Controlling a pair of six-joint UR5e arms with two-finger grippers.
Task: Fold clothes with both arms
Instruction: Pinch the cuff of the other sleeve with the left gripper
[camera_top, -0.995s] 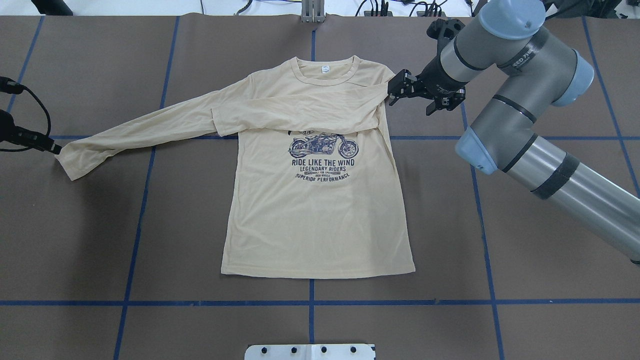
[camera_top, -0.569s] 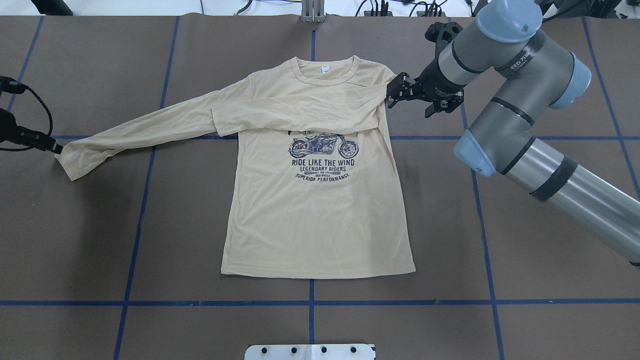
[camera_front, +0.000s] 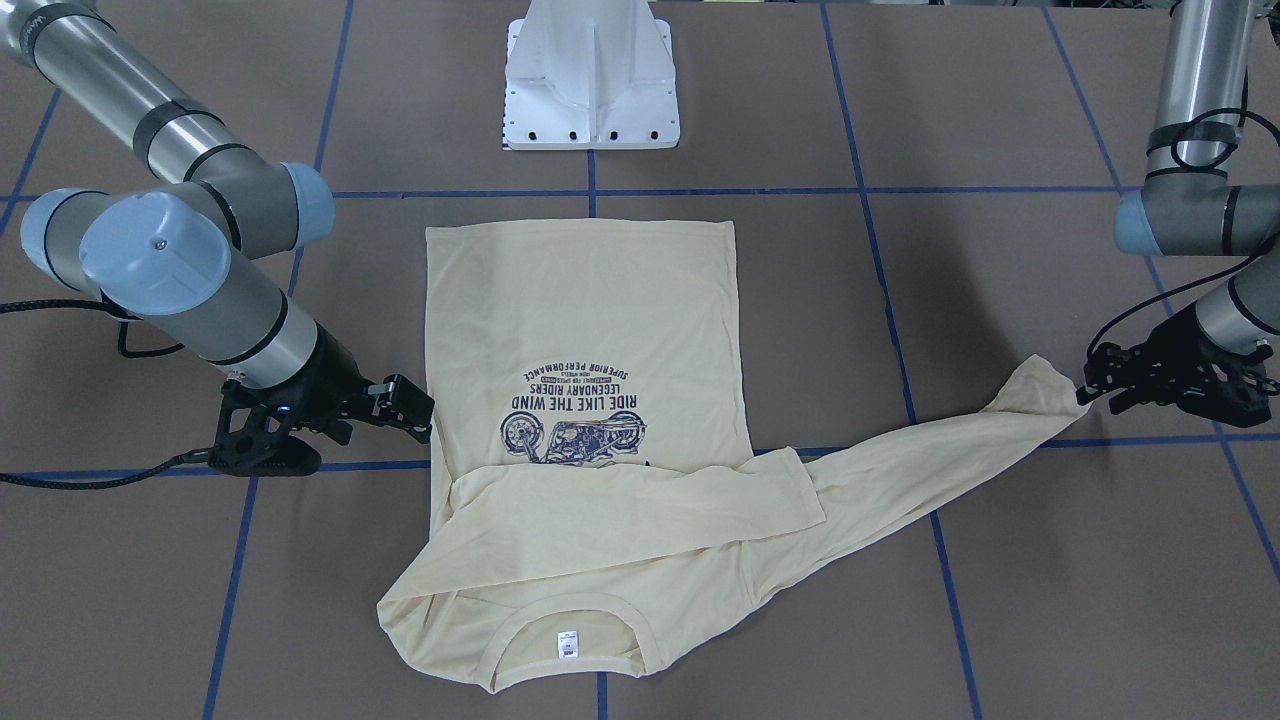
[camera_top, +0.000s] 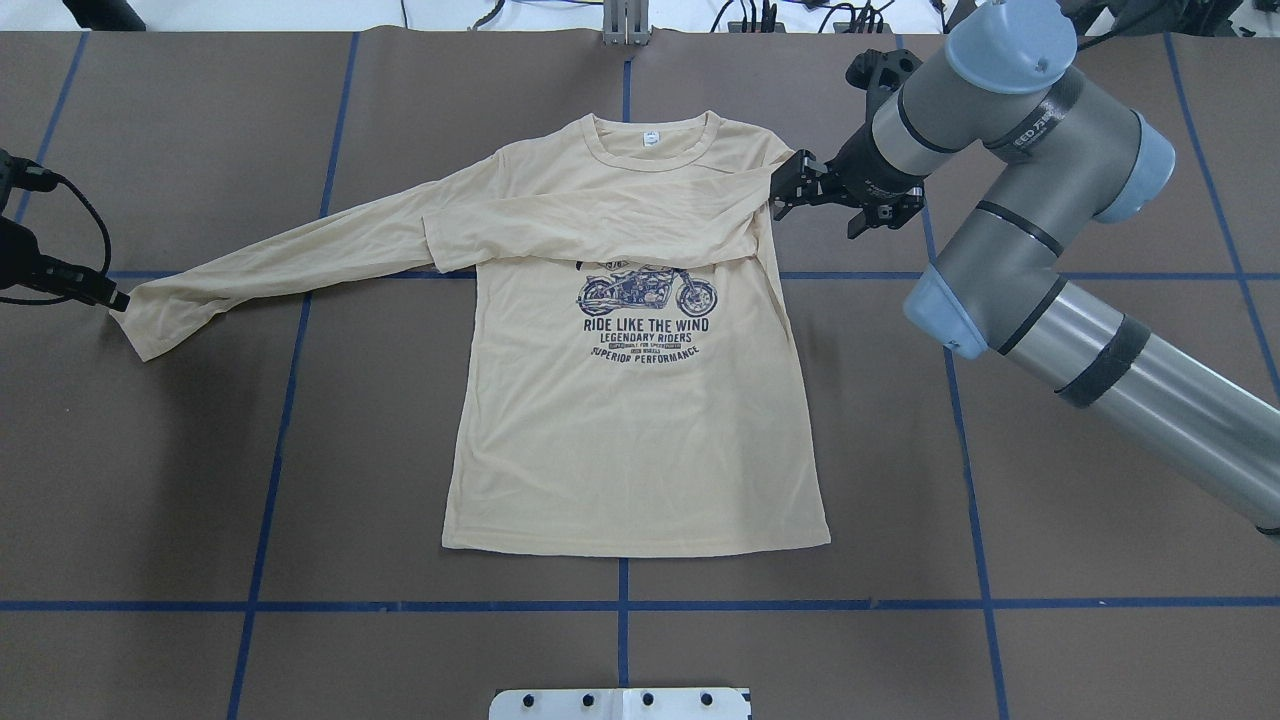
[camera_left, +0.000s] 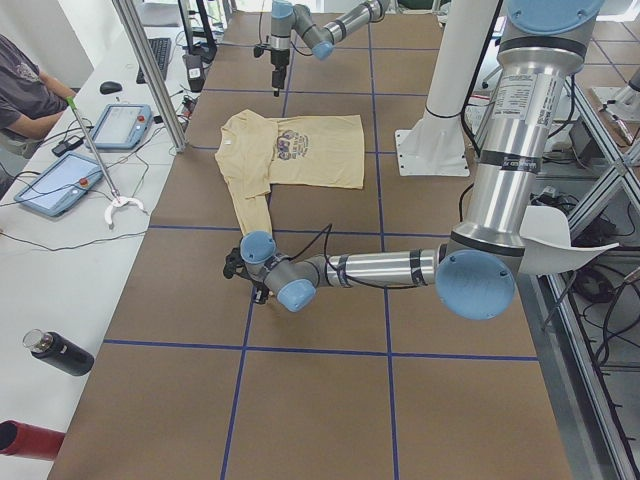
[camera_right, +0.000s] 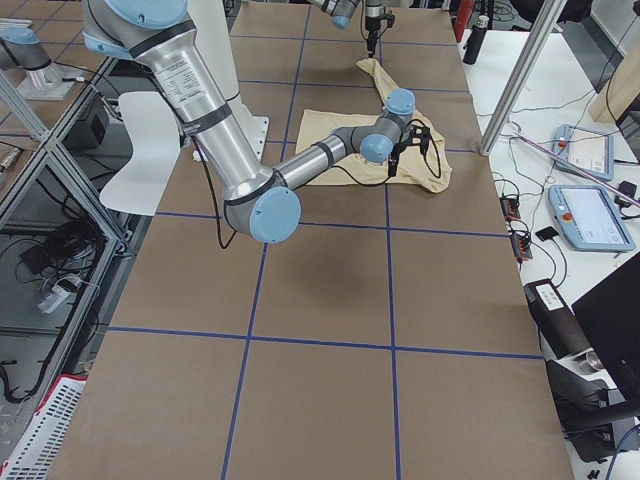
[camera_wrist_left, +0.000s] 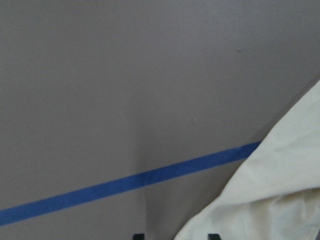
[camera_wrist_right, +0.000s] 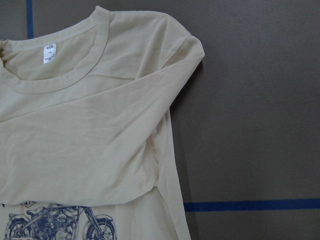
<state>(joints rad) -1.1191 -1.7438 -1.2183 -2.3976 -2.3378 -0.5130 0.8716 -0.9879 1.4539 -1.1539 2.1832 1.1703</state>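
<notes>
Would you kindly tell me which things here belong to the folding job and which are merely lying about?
Job in hand:
T-shirt
left gripper, at the sleeve end
right gripper, at the shirt's shoulder

Lying about:
white pedestal base
near tablet
far tablet
black bottle
red cylinder

The T-shirt (camera_top: 640, 440) is seen to be of thin, soft, matt cloth, lightly creased, with a ribbed neck band, a flat navy print (camera_top: 647, 295) and a small white woven label (camera_top: 651, 139). The desk (camera_top: 1100, 650) is covered with a smooth, matt brown, paper-like sheet, crossed by blue tape (camera_top: 800, 604) of slight sheen. The right arm (camera_top: 1150, 400) and left arm (camera_front: 1200, 80) are formed of smooth silver-grey metal tubing with a satin gloss, capped in light-blue plastic. The right pincer (camera_top: 780, 190) and left pincer (camera_front: 1085, 392) are finished in matt black. The pedestal base (camera_front: 592, 80) at the desk's robot-side edge is coated in smooth white.
</notes>
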